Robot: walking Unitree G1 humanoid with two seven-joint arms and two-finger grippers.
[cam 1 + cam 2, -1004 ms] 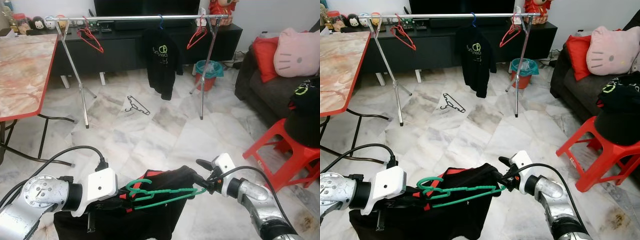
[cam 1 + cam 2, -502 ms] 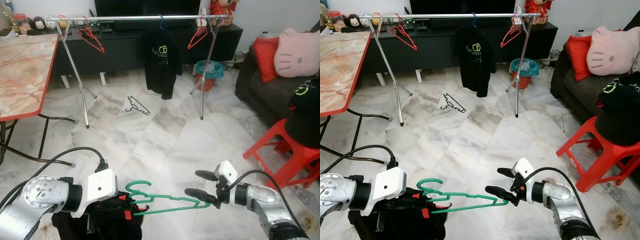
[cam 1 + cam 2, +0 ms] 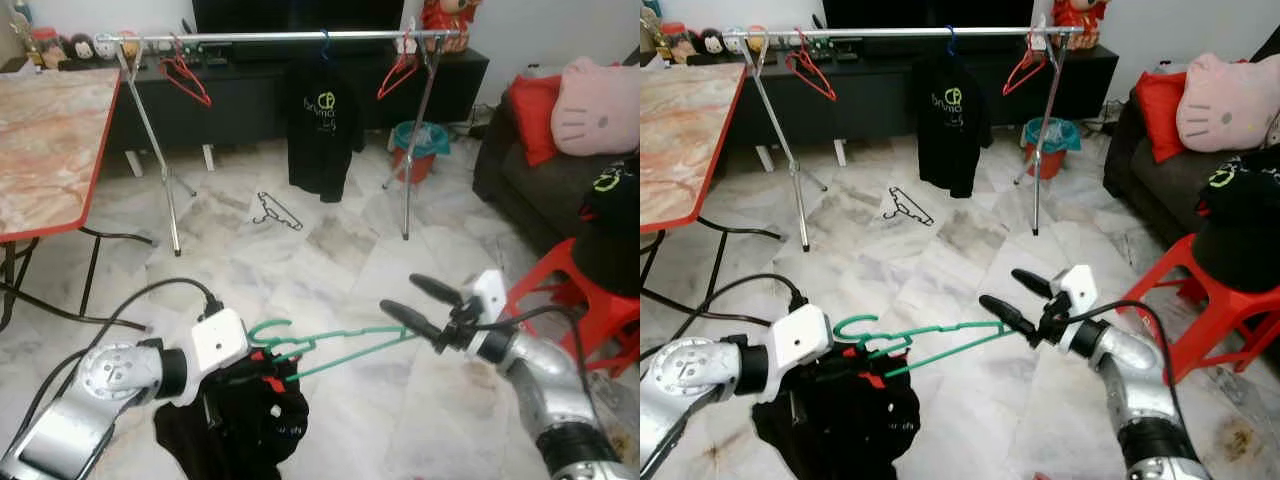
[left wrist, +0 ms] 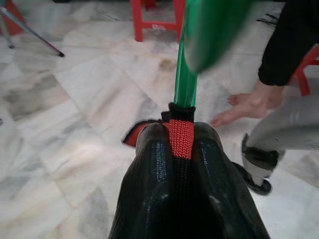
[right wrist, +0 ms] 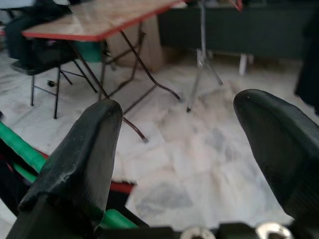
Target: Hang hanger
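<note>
From the left eye view, the green hanger (image 3: 330, 350) is held out level above the marble floor, well short of the clothes rack (image 3: 290, 37) by the far wall, with a black garment with red trim (image 3: 245, 415) bunched under its hook end. The left gripper (image 3: 262, 372) has its fingers clamped on that hook end; the right gripper (image 3: 425, 305) sits at the other tip with its fingers spread apart. Right eye view is the same scene, plus a spare black hanger (image 3: 904, 207) on the floor near the rack. Left wrist view: fingers (image 4: 154, 164) pinched shut on the green bar and red collar. Right wrist view: fingers (image 5: 84, 149) wide open, green bar just beside one. Looks like light, stiff plastic, probably slippery, and the soft shirt will swing, so I'd grab near the hook.
</note>
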